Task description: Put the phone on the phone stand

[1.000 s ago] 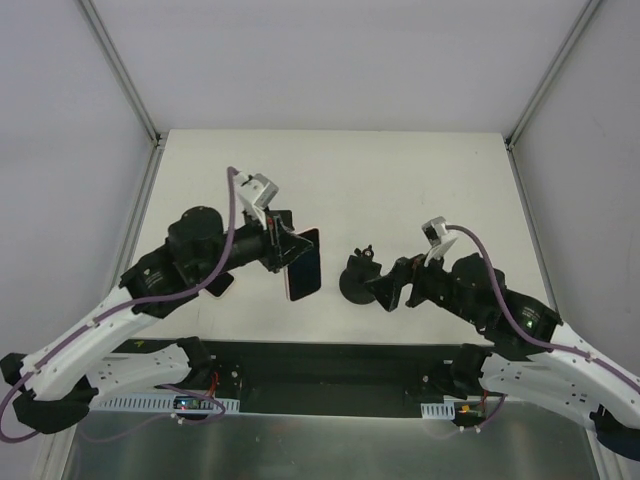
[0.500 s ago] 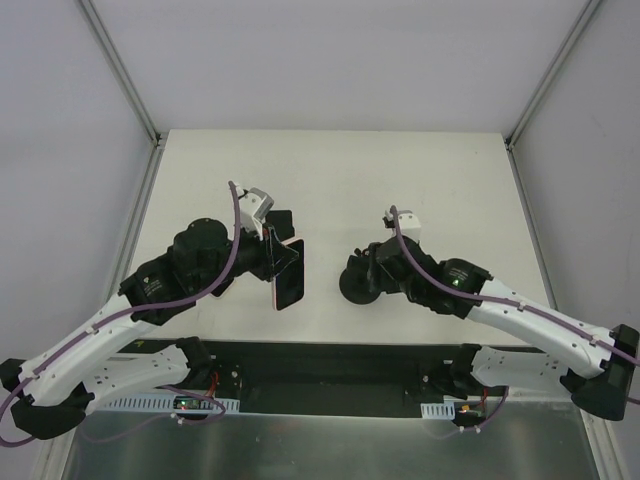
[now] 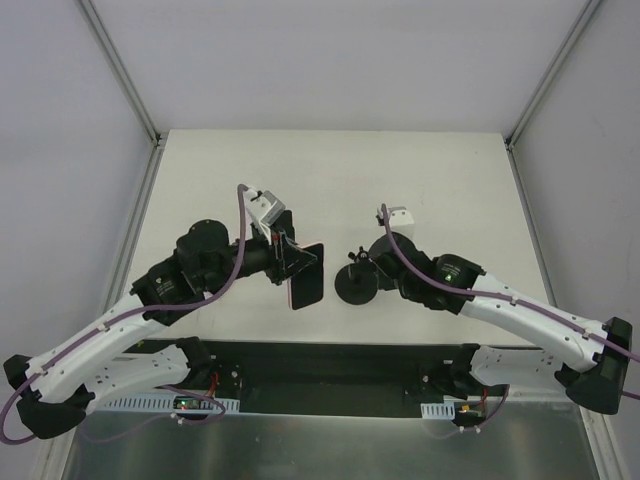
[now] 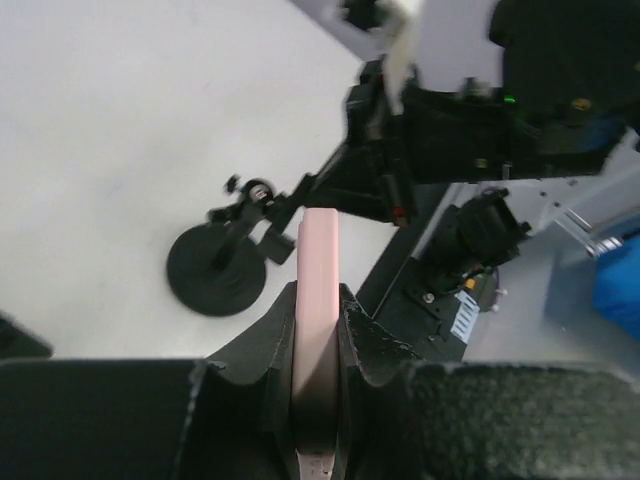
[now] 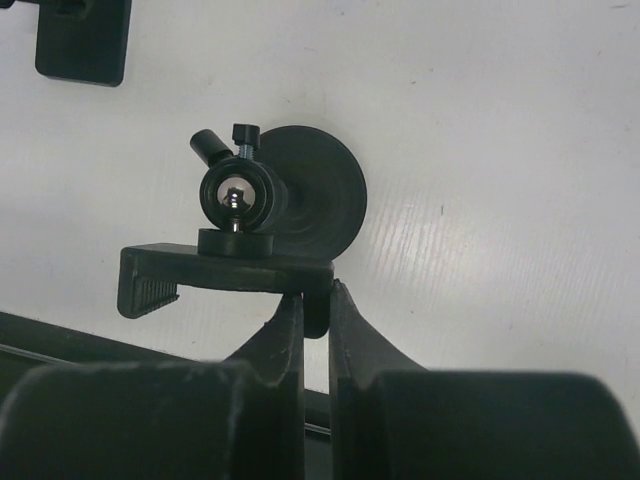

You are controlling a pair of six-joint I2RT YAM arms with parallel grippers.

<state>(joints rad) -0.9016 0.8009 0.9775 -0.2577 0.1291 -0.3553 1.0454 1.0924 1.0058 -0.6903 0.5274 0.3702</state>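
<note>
1. Phone (image 4: 318,290) is clamped on edge between the jaws of the left gripper (image 4: 318,335), pink rim up. It is held off the table (image 3: 420,180), just left of the phone stand (image 3: 356,285).
2. The right gripper (image 5: 315,300) is pinched narrow on the lower edge of the stand's cradle plate (image 5: 225,272). The round base (image 5: 318,190) sits flat beyond it.
3. The step in hand looks like bracing the stand while the phone is brought across.
   - The right arm's grip should hold firm, so the ball joint does not swivel under load.
   - The left arm should turn the phone's back to the plate and lower one edge onto the lip.
   - It should let go only once the phone leans settled, and any sideways shove on the light base is best avoided.
4. From above, the phone's long axis runs roughly from the near edge toward the far wall, leaning slightly right at its far end. Its dark face is turned up and toward the stand. How steeply it tilts is hard to judge from here.
</note>
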